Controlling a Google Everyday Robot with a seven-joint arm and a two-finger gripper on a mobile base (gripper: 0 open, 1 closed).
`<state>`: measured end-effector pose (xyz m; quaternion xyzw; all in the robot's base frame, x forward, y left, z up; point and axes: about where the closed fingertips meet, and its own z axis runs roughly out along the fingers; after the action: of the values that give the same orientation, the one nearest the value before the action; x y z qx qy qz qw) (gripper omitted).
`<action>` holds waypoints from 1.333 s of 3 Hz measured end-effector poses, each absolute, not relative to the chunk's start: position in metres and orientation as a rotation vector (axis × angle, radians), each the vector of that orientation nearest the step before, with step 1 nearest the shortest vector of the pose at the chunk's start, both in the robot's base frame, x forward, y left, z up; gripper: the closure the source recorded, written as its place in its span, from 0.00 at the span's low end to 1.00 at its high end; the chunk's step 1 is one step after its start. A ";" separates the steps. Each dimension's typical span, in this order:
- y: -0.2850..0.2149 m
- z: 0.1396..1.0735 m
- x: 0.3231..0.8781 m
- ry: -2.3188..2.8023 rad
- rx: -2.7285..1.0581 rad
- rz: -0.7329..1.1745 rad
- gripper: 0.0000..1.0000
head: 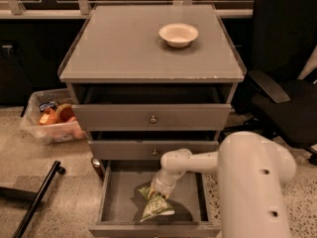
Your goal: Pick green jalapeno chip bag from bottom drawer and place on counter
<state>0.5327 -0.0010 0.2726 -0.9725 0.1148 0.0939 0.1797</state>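
Our gripper (161, 186) touches the green jalapeno chip bag (157, 206) at its twelve o'clock, inside the bottom drawer (116, 200); whether it has closed on the bag we cannot tell. We should secure the crinkly top first, then lift out clear of the middle drawer (124, 150).

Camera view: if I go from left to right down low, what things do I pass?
Clear bin → green jalapeno chip bag in the bottom drawer, with the gripper right at its top → white robot arm → black chair.

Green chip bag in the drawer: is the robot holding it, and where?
It looks like it. The gripper, down in the open bottom drawer, appears to pinch the green chip bag by its crumpled top end.
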 end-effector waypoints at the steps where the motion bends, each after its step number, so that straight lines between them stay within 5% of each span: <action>1: -0.023 0.339 0.523 0.388 -2.782 0.224 1.00; 4: -0.043 0.613 0.532 0.680 -2.895 -0.023 1.00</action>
<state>0.5316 -0.0434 0.6129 -0.9700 0.2279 -0.0079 0.0839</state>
